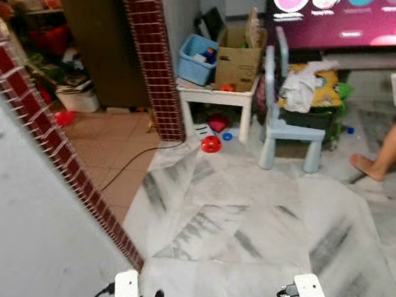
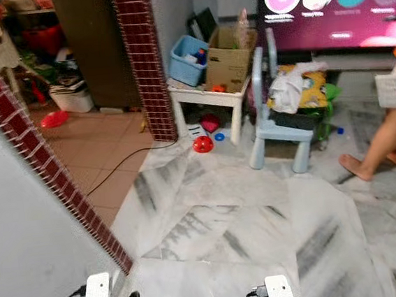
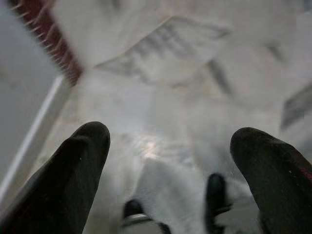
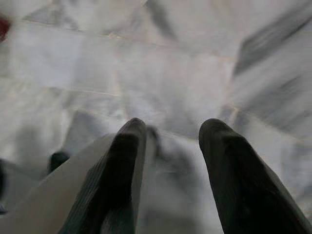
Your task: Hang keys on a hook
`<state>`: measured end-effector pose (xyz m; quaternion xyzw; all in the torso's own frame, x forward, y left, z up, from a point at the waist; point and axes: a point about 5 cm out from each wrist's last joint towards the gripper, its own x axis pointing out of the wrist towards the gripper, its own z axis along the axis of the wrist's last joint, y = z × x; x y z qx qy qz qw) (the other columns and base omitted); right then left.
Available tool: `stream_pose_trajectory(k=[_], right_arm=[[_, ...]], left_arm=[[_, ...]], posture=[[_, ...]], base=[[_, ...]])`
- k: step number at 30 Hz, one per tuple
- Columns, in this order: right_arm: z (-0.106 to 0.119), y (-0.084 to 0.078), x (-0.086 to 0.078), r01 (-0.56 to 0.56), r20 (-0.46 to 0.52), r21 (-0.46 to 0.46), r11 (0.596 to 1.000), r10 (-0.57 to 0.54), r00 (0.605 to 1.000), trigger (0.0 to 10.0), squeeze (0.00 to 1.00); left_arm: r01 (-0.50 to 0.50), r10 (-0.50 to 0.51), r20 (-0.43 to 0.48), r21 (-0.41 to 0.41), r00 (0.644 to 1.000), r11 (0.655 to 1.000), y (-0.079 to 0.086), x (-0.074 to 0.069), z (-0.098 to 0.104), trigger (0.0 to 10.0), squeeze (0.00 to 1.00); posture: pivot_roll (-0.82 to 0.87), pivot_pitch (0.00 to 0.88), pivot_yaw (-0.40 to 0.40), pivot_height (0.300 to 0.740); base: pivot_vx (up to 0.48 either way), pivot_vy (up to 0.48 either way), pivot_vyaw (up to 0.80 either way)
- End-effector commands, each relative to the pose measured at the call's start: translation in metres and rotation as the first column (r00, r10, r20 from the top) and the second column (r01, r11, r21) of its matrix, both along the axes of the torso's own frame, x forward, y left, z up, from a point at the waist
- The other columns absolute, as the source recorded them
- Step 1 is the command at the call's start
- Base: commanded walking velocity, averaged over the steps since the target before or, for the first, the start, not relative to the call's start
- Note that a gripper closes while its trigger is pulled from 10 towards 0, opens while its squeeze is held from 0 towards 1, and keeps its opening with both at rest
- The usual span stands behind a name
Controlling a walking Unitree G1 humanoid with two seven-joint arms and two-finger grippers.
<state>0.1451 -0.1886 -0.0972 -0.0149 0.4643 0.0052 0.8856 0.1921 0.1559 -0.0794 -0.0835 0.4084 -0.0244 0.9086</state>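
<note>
Grey-veined marble floor [image 1: 262, 233] stretching ahead of me, meeting terracotta tiles [image 1: 113, 139] at left. Red-tiled pillar [image 1: 154, 54] rising beside white table [image 1: 214, 94]. Pale blue chair [image 1: 287, 122] standing near glowing TV screen [image 1: 342, 1].

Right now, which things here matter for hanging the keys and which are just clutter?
For the job: left gripper, open; right gripper, slightly open, holding nothing.

Just lying about: chair, white table, cardboard box, blue bin, red toy, TV.
</note>
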Motion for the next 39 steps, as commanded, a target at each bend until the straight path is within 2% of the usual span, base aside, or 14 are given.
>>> stream_pose_trajectory(k=[1,19,39], right_arm=[[0.002,0.012,0.009,-0.016,0.029,0.024,1.0,0.015,0.999,10.0,0.0],[0.001,0.013,0.007,0.0,0.023,0.035,0.999,-0.001,1.0,10.0,0.0],[0.001,0.013,0.006,0.011,0.024,0.04,0.999,-0.012,1.0,10.0,0.0]], left_arm=[[-0.027,0.027,0.003,0.039,1.0,0.999,0.019,-0.001,0.001,10.0,0.0],[-0.008,0.01,-0.029,0.055,1.0,0.998,0.022,-0.011,-0.004,10.0,0.0],[-0.01,0.012,-0.033,0.056,0.999,0.998,0.022,-0.012,-0.004,10.0,0.0]], posture=[[-0.03,0.0,0.036,0.721],[-0.04,0.0,0.047,0.721],[-0.03,0.0,0.048,0.721]], base=[[0.296,0.0,0.0],[0.294,0.0,0.0],[0.295,0.0,0.0]])
